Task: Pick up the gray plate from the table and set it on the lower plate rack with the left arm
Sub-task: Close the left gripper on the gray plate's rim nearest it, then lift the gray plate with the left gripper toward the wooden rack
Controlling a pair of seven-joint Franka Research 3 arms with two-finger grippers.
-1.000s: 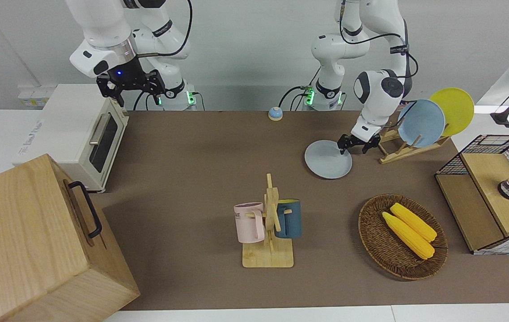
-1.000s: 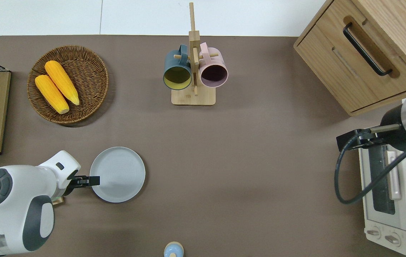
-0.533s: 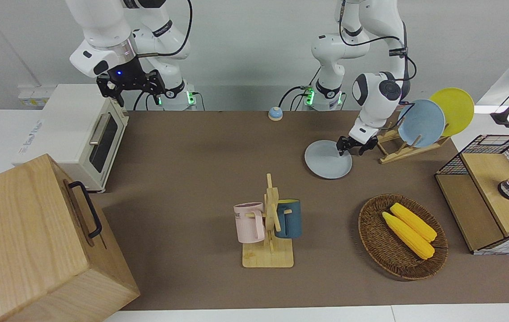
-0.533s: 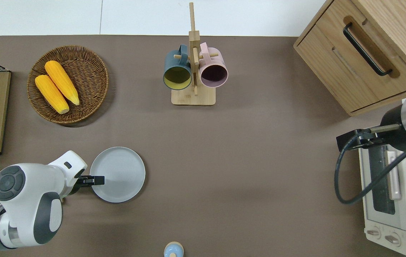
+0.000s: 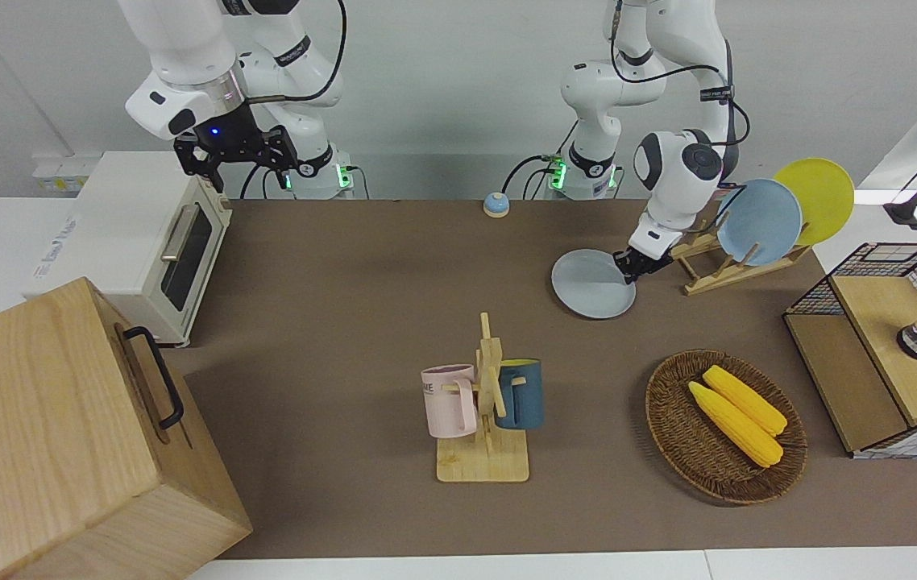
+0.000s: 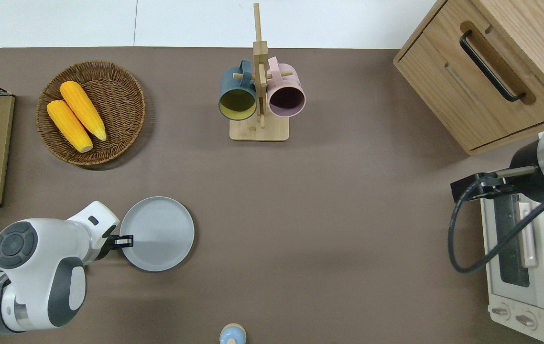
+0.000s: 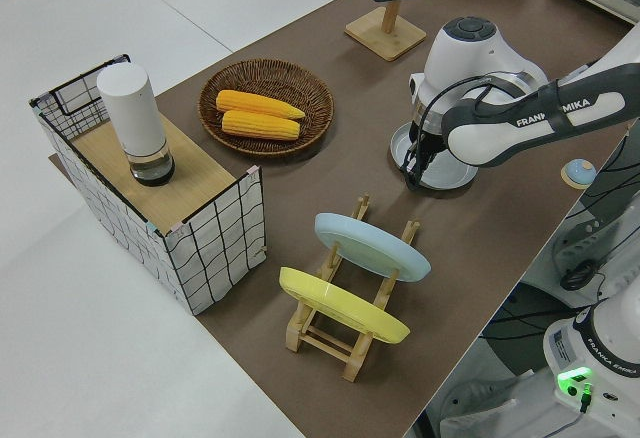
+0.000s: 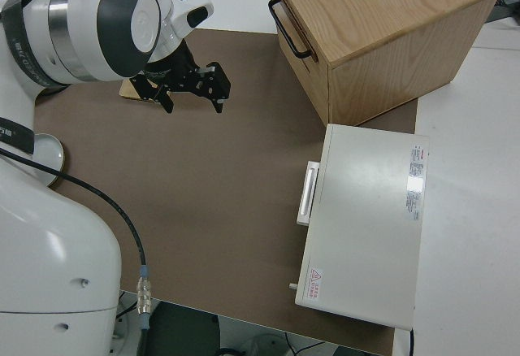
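Front view: the left gripper (image 5: 627, 271) has its fingers clamped on the rim of the gray plate (image 5: 591, 285), which lies on the brown surface (image 5: 362, 274) beside the lower plate rack (image 5: 718, 270). Overhead view: the plate's rim toward the left arm's end is pinched. Right side view: the parked right gripper (image 8: 188, 89) shows fingers apart.

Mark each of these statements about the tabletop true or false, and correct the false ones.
1. The left pincer is at the gray plate's rim. True.
2. The plate rack holds three plates. False: two, the light blue plate and the yellow plate.
3. Two corn cobs lie in the wicker basket. True.
4. The right arm holds a mug. False: it is parked, its pincer open and holding nothing.
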